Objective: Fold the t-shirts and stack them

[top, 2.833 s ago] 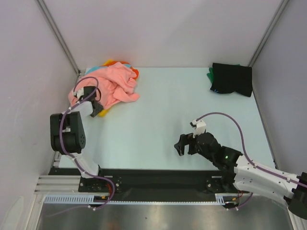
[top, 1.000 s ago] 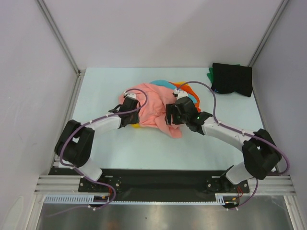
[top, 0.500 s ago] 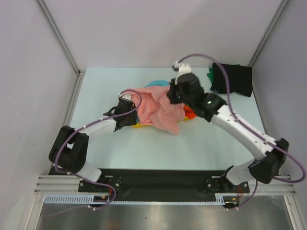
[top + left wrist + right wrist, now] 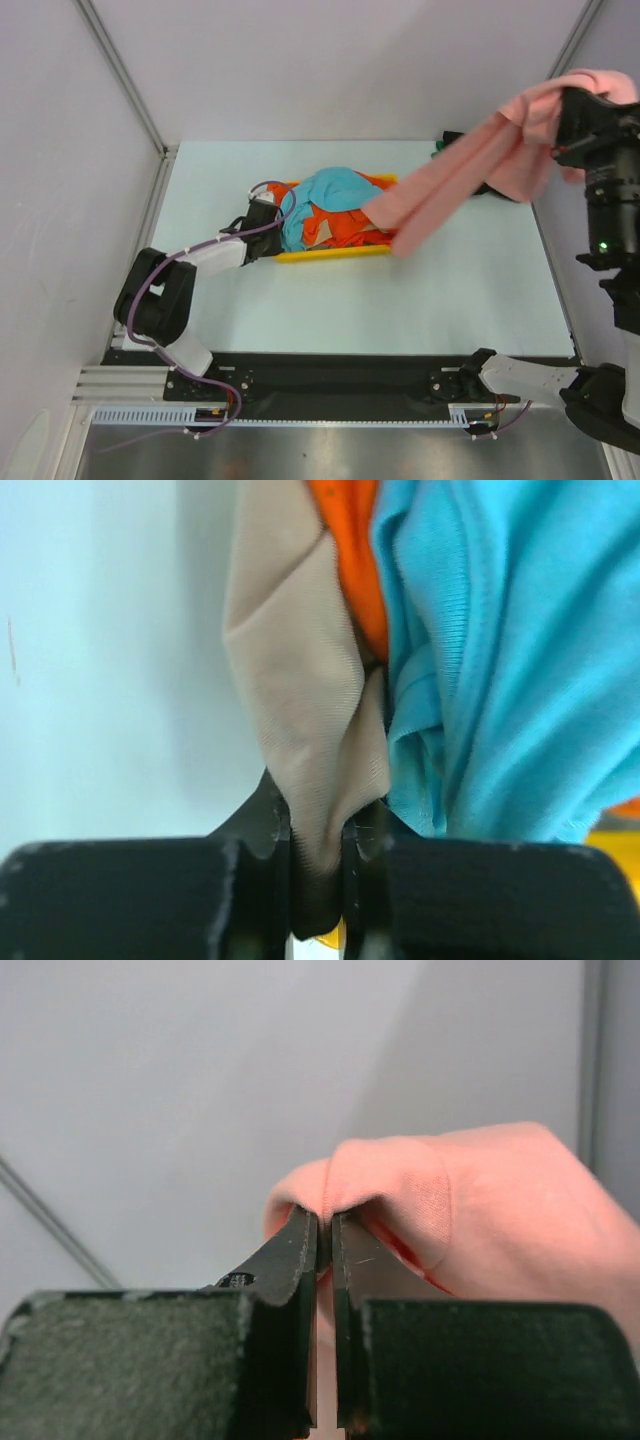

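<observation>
My right gripper [image 4: 578, 112] [image 4: 325, 1222] is raised high at the back right, shut on a fold of the salmon pink t-shirt [image 4: 470, 175] [image 4: 470, 1200]. That shirt hangs in a long slant down toward the pile. A turquoise t-shirt [image 4: 325, 195] [image 4: 500, 660] and an orange t-shirt [image 4: 350, 225] [image 4: 348, 550] lie heaped in the yellow tray [image 4: 330, 254]. At the tray's left end my left gripper [image 4: 270, 216] [image 4: 318, 825] is shut on a pinch of the beige t-shirt [image 4: 300, 690]. A black t-shirt [image 4: 500, 170] lies at the back right over a green one [image 4: 438, 150].
White walls with metal posts [image 4: 120, 70] close in the table on the left, back and right. The right arm's elbow [image 4: 615, 230] stands tall by the right wall. A black rail [image 4: 320, 375] runs along the near edge.
The right arm has swung up and right, pulling the pink t-shirt off the pile and uncovering the turquoise and orange shirts. The left gripper has closed on the beige cloth.
</observation>
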